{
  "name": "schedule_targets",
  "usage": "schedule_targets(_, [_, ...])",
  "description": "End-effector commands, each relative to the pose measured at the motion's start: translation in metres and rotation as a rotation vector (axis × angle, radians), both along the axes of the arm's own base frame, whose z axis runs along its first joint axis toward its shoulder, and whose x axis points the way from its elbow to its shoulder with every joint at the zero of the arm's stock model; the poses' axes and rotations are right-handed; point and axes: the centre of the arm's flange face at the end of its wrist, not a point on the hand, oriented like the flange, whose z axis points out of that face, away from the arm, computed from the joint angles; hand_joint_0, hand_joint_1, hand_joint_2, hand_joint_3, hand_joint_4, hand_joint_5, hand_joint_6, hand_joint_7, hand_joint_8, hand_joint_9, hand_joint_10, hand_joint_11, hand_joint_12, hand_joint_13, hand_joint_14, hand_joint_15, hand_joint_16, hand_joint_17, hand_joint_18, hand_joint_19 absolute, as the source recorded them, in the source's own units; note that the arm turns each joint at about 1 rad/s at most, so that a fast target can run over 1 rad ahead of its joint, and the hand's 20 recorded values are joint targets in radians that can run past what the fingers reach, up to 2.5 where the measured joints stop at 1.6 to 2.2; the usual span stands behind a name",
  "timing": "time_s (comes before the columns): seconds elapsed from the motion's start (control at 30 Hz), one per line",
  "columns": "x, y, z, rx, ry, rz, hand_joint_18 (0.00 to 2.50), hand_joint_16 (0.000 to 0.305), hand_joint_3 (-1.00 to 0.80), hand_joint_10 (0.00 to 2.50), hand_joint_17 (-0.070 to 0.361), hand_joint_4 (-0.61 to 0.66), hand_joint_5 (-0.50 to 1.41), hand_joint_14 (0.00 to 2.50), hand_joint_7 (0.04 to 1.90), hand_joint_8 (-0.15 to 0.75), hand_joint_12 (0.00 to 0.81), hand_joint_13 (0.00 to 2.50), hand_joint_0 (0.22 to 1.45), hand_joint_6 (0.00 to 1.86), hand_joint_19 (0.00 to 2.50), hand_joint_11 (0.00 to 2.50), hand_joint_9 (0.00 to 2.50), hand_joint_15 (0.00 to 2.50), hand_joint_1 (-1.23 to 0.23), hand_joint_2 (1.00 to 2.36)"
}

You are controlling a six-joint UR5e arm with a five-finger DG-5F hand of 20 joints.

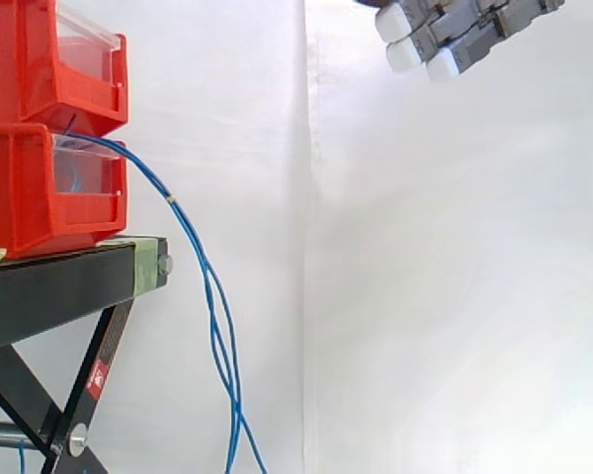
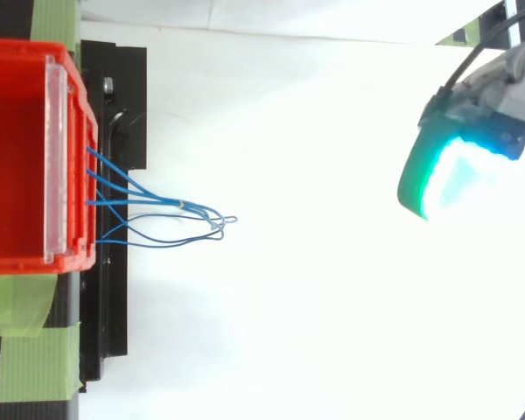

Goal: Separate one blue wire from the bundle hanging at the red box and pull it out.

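Thin blue wires [image 1: 188, 232] spill from lower red plastic bin [image 1: 30, 197], drooping past black steel stand [image 1: 59, 286]. Robot hand [image 1: 455, 32] hovers well apart, upper right, blocky fingers extended, empty.

The hand [image 1: 465, 28] is cut off by the side view's top edge, palm unseen; from above it is a glowing blur. The blue wires [image 1: 192, 242] run off the bottom edge. The left edge crops the red bins [image 1: 20, 188].

Thin blue wires [image 1: 192, 242] — bundled, draping down from lower red box [image 1: 20, 188]
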Motion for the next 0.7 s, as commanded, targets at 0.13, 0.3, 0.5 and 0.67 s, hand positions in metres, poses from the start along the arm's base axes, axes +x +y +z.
schedule_targets(0.13, [0.008,0.004,-0.011,-0.159,0.018,0.005,0.57,0.055,-0.5,0.01,0.125,0.22,-0.18,0.01,0.96,0.319,0.432,0.55,0.53,0.5,0.31,0.29,0.58,0.27,-0.78,1.0])
schedule_targets(0.3, [0.022,0.007,-0.035,-0.251,0.059,0.015,0.61,0.055,-0.5,0.01,0.123,0.23,-0.18,0.01,0.98,0.32,0.435,0.59,0.54,0.5,0.34,0.33,0.62,0.29,-0.8,1.0])
schedule_targets(0.5, [0.042,0.013,-0.071,-0.32,0.112,0.045,0.62,0.054,-0.5,0.01,0.123,0.23,-0.17,0.01,0.98,0.325,0.434,0.6,0.54,0.5,0.35,0.34,0.64,0.29,-0.8,1.0])
schedule_targets(0.67, [0.049,0.016,-0.068,-0.384,0.053,0.042,0.63,0.054,-0.5,0.01,0.122,0.24,-0.17,0.01,0.98,0.328,0.435,0.61,0.54,0.5,0.36,0.34,0.65,0.3,-0.78,1.0])
